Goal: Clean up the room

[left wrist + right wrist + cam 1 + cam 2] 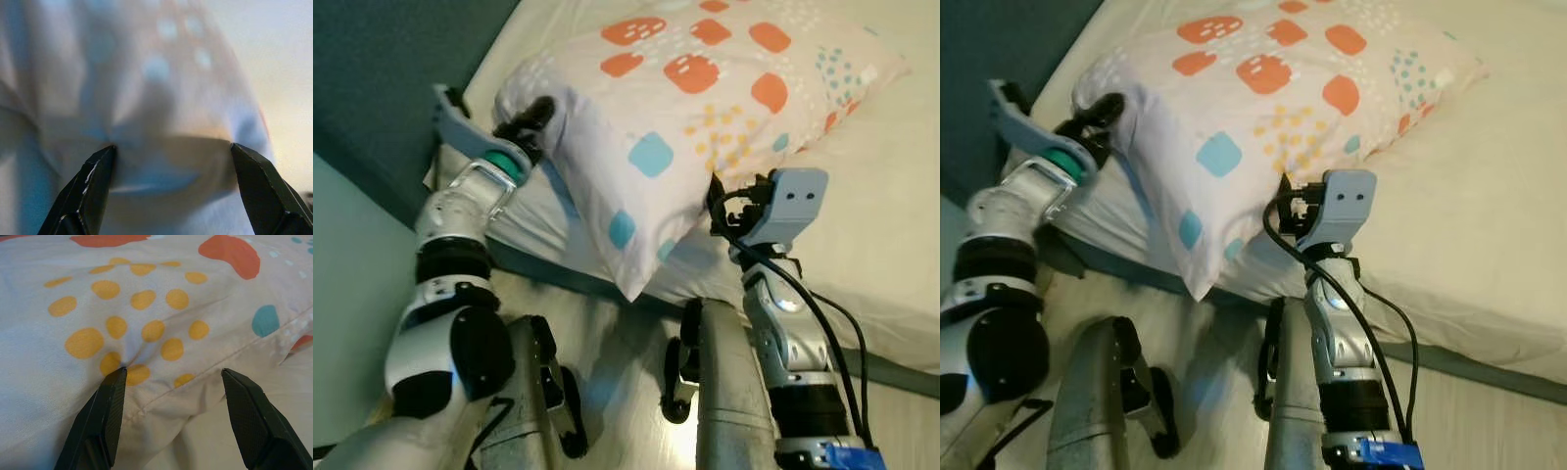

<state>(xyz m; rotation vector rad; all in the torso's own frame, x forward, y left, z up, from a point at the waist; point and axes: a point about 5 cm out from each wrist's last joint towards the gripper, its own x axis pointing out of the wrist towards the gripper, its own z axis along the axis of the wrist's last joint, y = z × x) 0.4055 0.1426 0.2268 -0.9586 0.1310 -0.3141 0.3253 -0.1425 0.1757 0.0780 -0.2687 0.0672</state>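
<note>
Pillow (705, 108) on bed (891, 225), near corner overhanging. Left gripper (168, 161) & right gripper (171, 382) spread wide against it, prob. pressing, not clenched. Mid-placement; next: nudge farther on, withdraw.

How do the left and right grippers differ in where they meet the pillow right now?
The left gripper is at the pillow's bunched corner by the bed's edge; the right gripper is at its long side edge, by the yellow dots. Fabric bulges between the left's fingers; the right's straddle a flat seam. Both stand open.
</note>
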